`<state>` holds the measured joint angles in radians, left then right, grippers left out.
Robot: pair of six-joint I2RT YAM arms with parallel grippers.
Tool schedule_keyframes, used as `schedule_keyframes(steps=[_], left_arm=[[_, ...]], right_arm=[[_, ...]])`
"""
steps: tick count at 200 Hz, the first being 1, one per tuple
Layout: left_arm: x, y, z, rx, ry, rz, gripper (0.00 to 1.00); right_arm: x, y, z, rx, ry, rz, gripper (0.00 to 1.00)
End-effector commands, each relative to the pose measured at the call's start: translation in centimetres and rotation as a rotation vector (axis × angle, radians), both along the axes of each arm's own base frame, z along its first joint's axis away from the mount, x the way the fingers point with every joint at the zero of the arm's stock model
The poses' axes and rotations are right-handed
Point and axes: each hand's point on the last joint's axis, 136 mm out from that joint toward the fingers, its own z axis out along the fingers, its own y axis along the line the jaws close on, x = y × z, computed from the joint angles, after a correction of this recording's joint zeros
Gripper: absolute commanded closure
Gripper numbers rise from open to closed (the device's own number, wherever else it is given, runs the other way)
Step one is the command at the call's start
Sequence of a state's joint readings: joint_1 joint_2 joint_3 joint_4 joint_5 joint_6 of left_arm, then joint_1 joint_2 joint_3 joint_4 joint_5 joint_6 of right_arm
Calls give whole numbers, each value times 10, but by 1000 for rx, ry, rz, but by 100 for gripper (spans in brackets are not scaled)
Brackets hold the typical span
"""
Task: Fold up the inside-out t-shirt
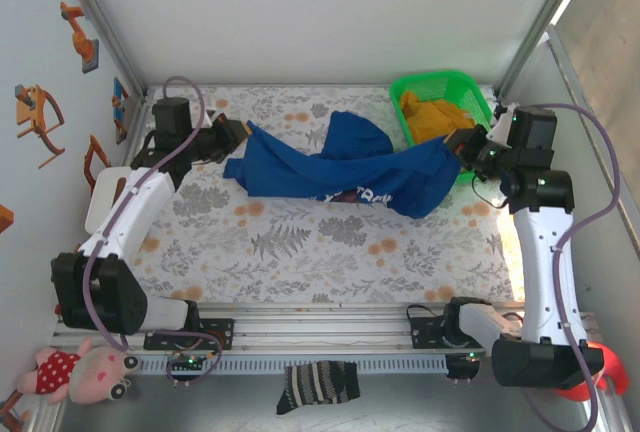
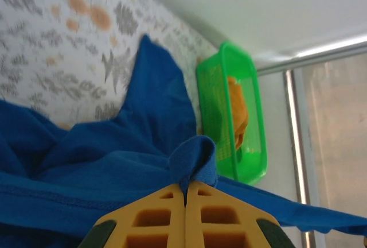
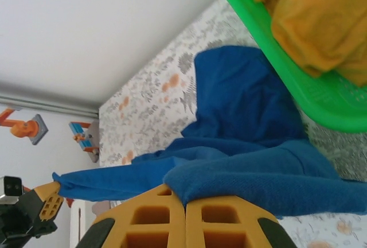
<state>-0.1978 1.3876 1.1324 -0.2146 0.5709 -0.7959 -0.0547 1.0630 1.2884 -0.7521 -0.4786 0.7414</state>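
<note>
Left gripper [image 1: 240,138] and right gripper [image 1: 458,148] each pinched one end of the inside-out t-shirt [image 1: 340,167], jaws pressed shut on folds of blue cloth. The shirt stretched between them across the far half of the floral table [image 1: 300,252], beside the green basket [image 1: 425,80] holding a mustard-yellow garment [image 1: 432,117].

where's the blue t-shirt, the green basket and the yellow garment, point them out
blue t-shirt [image 1: 300,167], top external view, on its stretched middle
green basket [image 1: 432,76], top external view, on its far rim
yellow garment [image 1: 430,117], top external view, on its bunched middle in the basket
</note>
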Motion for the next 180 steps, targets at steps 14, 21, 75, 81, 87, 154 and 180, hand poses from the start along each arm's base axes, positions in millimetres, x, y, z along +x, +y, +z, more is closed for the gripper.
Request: schedule_keyframes(steps=[14,21,75,81,87,154,180], left_arm=[[37,-25,-59,45,115,-61,100],[48,-30,-69,51,133,-69,100],[116,-56,-130,77,201,-94,98],[117,-56,-133,83,201,-97,92],[118,-55,-137,93,205,-97,82],[65,-21,-140,240,201,-48,52],[38,-6,-154,297,221,-15,52]], right_arm=[[7,-9,-14,-33,-11,-38,100],[8,-11,-19,-43,0,-43,100],[15,-18,-53,-88,74,-60,100],[15,-18,-54,-88,77,-57,100],[16,-18,-56,-87,80,-57,100],[15,-16,-56,-84,71,-41,100],[15,-15,-56,-79,68,-41,100]])
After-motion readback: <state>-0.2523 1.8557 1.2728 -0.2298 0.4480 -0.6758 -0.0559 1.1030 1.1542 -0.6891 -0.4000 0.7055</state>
